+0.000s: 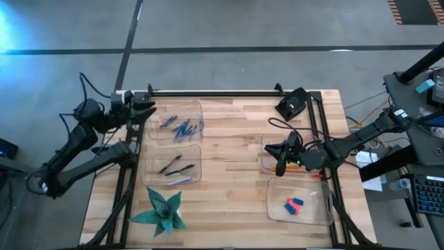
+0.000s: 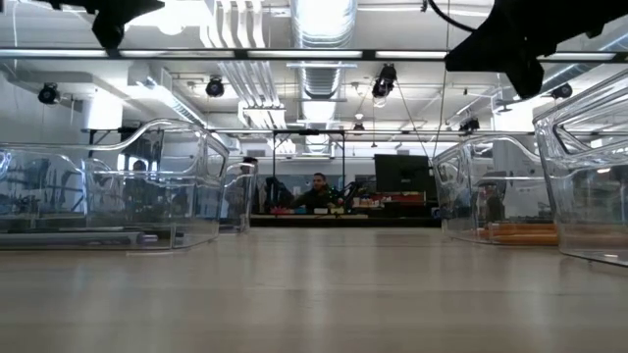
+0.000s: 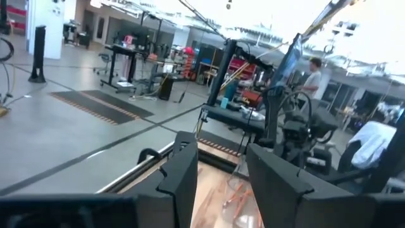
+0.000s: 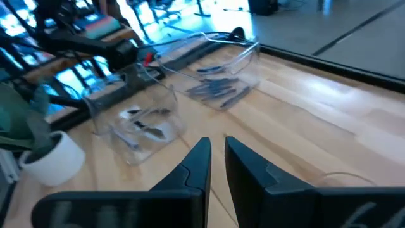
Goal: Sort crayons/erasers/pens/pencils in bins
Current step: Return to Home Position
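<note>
Four clear bins stand on the wooden table. The far left bin (image 1: 196, 111) holds blue sticks (image 1: 184, 128). The near left bin (image 1: 154, 179) holds black sticks (image 1: 177, 167). The near right bin (image 1: 316, 215) holds red and blue erasers (image 1: 294, 205). Orange pencils (image 2: 520, 233) lie in the far right bin (image 1: 266, 141). My right gripper (image 1: 277, 156) hangs over that bin, empty, with a narrow gap between its fingers (image 4: 218, 152). My left gripper (image 1: 142, 110) waits open at the table's far left corner, above the frame (image 3: 221, 171).
A green plant in a white pot (image 1: 163, 212) stands at the near left and also shows in the right wrist view (image 4: 44, 155). A black camera mount (image 1: 291, 104) sits at the far edge. Bare wood lies between the left and right bins (image 1: 232, 160).
</note>
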`<state>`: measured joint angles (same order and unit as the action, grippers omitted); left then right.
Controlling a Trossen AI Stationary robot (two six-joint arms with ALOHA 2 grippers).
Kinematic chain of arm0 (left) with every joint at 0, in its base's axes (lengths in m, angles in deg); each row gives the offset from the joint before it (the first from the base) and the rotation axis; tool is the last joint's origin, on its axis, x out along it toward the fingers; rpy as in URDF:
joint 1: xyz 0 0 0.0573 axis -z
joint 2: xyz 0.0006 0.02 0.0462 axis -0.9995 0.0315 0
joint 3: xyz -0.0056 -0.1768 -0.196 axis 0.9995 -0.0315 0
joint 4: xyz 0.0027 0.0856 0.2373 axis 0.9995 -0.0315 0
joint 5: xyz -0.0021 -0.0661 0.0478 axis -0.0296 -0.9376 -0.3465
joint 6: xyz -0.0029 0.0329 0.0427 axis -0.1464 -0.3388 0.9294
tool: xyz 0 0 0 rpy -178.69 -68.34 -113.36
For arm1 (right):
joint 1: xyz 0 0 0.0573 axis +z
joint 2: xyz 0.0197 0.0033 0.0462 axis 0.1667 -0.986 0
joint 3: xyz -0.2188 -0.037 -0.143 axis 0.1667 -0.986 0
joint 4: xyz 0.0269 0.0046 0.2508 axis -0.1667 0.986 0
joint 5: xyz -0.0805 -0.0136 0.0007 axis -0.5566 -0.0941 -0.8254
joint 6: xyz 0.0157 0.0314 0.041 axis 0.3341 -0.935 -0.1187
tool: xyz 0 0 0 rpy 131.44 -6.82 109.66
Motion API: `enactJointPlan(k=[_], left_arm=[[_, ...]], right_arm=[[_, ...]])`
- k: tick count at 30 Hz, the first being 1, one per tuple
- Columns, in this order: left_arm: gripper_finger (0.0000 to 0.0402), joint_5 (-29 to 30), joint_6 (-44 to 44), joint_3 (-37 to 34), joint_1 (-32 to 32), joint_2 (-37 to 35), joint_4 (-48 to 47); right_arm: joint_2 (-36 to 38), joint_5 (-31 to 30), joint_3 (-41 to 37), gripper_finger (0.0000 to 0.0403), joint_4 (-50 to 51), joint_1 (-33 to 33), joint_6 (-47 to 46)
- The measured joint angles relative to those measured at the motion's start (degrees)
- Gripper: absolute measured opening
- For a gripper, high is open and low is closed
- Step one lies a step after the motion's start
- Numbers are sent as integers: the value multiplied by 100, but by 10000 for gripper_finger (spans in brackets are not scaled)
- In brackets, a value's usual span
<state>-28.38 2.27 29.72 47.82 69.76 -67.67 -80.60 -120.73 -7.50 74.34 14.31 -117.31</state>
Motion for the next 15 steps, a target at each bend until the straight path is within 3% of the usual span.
enactJointPlan(k=[7, 12, 15], left_arm=[[123, 1, -268, -938, 3, 324, 1988], [123, 3, -367, -1681, 3, 404, 4040], [123, 144, -552, -2042, 0, 349, 4534]], right_arm=[[-71, 889, -677, 38, -1791, -482, 650], [-135, 1184, -955, 38, -2195, -791, 735], [-135, 1187, -1130, 38, -2314, -964, 733]])
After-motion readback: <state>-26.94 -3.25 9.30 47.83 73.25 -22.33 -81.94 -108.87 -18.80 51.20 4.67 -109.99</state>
